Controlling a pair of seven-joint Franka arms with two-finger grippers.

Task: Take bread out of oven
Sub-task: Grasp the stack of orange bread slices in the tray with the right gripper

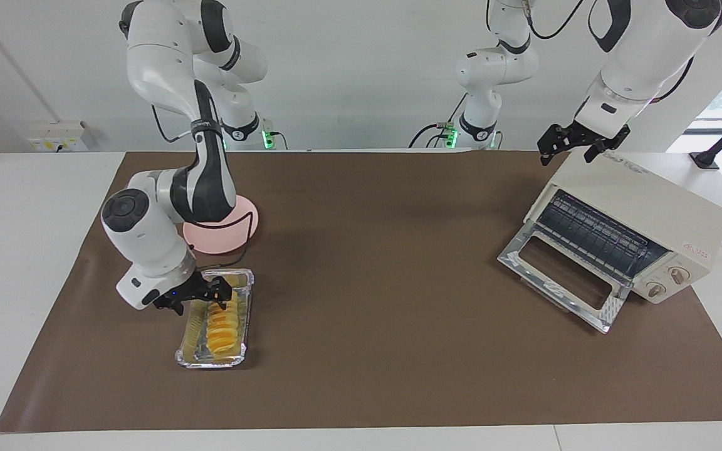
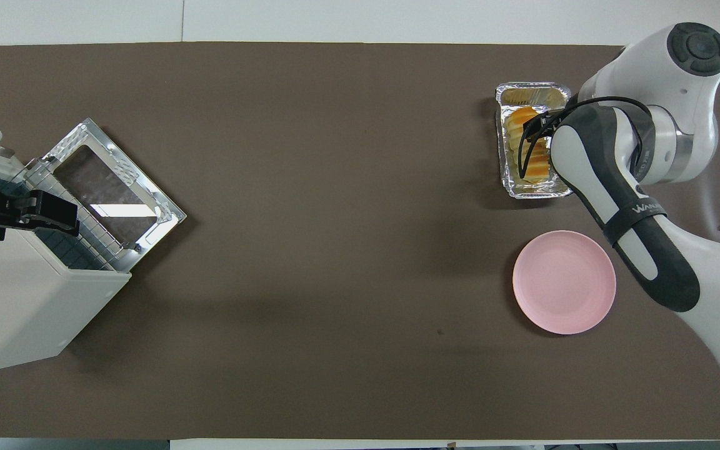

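Note:
The bread (image 1: 222, 331) is a ridged golden-yellow loaf lying in a silver foil tray (image 1: 247, 313) on the brown mat, toward the right arm's end of the table. It also shows in the overhead view (image 2: 525, 150) in the tray (image 2: 502, 140). My right gripper (image 1: 221, 299) points down over the middle of the bread and is low at it. The cream-white oven (image 1: 640, 210) stands toward the left arm's end with its glass door (image 1: 558, 275) dropped open and its wire rack bare. My left gripper (image 1: 566, 153) hangs open over the oven's top.
A pink plate (image 1: 239, 228) lies nearer to the robots than the foil tray, partly covered by the right arm, and shows whole in the overhead view (image 2: 564, 281). The oven (image 2: 19, 306) and its open door (image 2: 113, 187) sit at the mat's corner.

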